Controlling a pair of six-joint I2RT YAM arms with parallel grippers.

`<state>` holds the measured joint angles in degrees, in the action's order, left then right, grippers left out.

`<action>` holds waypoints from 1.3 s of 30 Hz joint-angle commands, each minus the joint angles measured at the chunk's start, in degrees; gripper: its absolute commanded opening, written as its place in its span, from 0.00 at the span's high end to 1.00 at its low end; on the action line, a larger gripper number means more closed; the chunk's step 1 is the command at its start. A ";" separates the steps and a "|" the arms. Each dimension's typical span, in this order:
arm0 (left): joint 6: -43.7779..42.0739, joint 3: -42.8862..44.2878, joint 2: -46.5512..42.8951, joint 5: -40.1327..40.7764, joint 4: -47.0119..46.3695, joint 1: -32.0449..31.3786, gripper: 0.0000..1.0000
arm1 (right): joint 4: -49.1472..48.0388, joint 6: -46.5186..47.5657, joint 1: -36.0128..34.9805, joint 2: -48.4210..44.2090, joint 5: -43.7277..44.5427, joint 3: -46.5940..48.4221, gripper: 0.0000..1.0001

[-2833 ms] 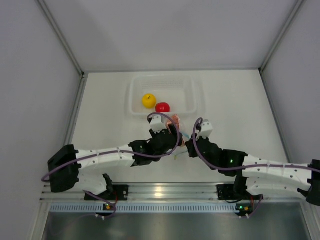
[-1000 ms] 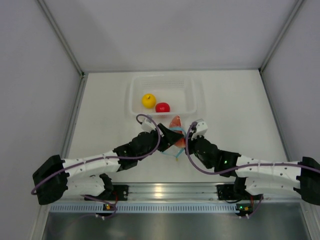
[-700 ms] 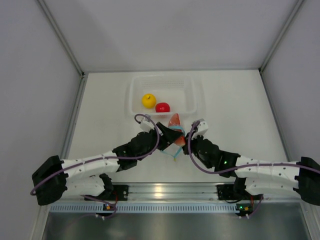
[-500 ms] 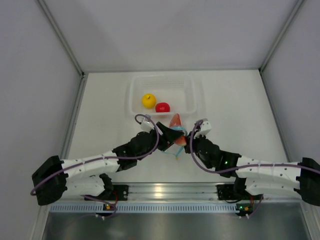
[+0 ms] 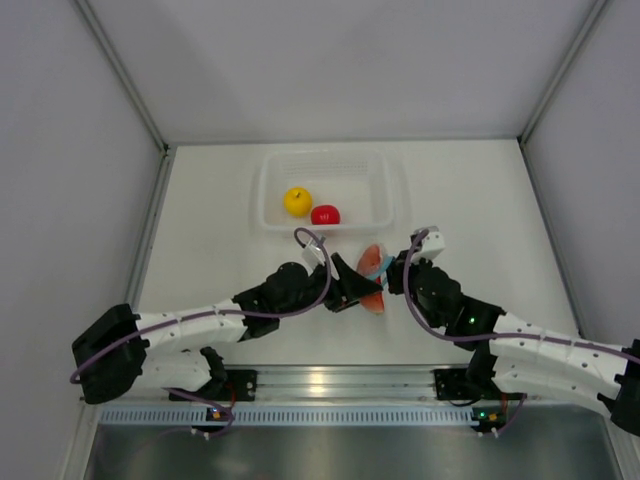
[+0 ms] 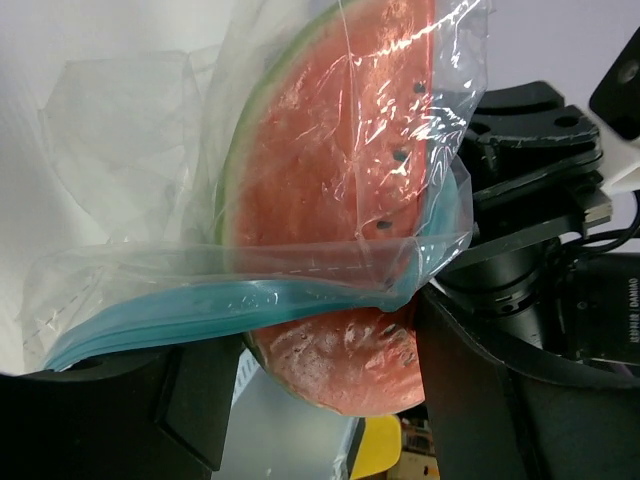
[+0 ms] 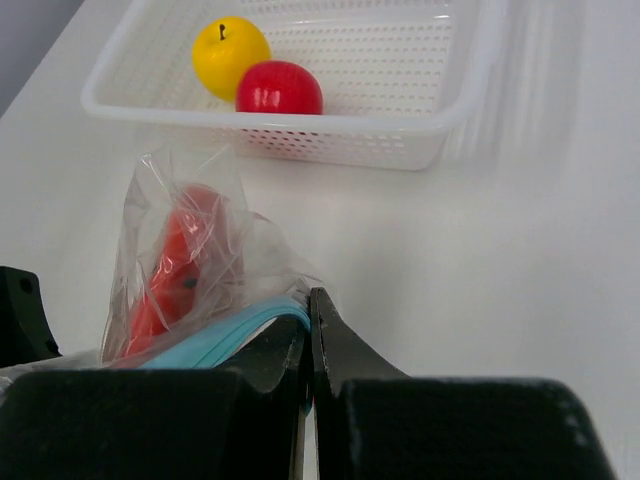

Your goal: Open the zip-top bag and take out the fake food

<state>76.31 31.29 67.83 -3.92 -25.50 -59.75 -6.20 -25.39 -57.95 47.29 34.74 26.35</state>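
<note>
The zip-top bag (image 5: 372,258) hangs above the table between my two grippers, clear with a teal zip strip (image 6: 250,300). A piece of fake food, a red watermelon slice (image 6: 330,200) with a green rind, is mostly inside the bag, and its lower end sticks out below the strip. My left gripper (image 6: 325,400) has a finger on each side of that bare end and holds it. The right gripper (image 7: 310,310) is shut on the strip's corner. A yellow fruit (image 5: 297,200) and a red fruit (image 5: 325,214) lie in the white basket (image 5: 390,205).
The perforated white basket (image 7: 400,150) stands just beyond the bag, at the back middle of the table. White walls close the table in on the left, right and far sides. Both arms reach in from the near rail and meet at the middle.
Both grippers and the bag have shifted to the right, the left gripper and the bag slightly nearer and the right gripper slightly farther away. The slice now lies more tilted between them. Neither gripper has changed its opening.
</note>
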 commanded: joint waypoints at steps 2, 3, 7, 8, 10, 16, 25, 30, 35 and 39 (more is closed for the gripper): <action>-5.02 1.31 2.04 -6.89 -1.24 -0.37 1.00 | 1.36 2.36 0.65 -1.40 -1.34 3.62 1.00; -6.08 1.93 2.39 -6.71 0.34 -0.28 1.00 | 1.62 2.19 0.74 -2.10 -1.78 3.97 1.00; -11.26 5.01 3.53 -4.00 8.17 -0.20 1.00 | 11.59 -2.88 0.65 -2.03 0.75 7.65 1.00; -13.71 6.32 3.53 -2.94 10.01 -0.20 1.00 | 14.43 -4.13 0.74 -1.68 1.81 8.80 1.00; -15.75 7.64 3.27 -0.31 16.42 -0.20 1.00 | 18.13 -6.76 0.74 0.17 1.65 11.70 1.00; -23.57 12.56 4.58 1.91 25.31 -0.20 1.00 | 27.55 -10.56 0.56 5.44 2.69 15.40 1.00; -28.24 12.22 8.46 -5.48 25.32 -1.16 1.00 | 31.77 -6.61 6.17 9.23 4.28 21.99 1.00; -29.47 11.60 9.86 -7.15 25.32 -1.16 1.00 | 31.69 -4.33 9.52 10.45 2.53 24.27 1.00; -33.42 13.45 12.14 -8.03 28.66 -2.65 1.00 | 33.09 -2.65 11.37 13.97 -0.98 26.29 1.00; -35.00 14.24 12.41 -8.82 29.63 -3.18 1.00 | 33.35 -1.42 13.92 15.73 -4.24 26.56 1.00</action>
<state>44.42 44.38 79.83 -9.80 -1.63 -62.02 27.55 -28.86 -46.44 63.09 30.61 49.28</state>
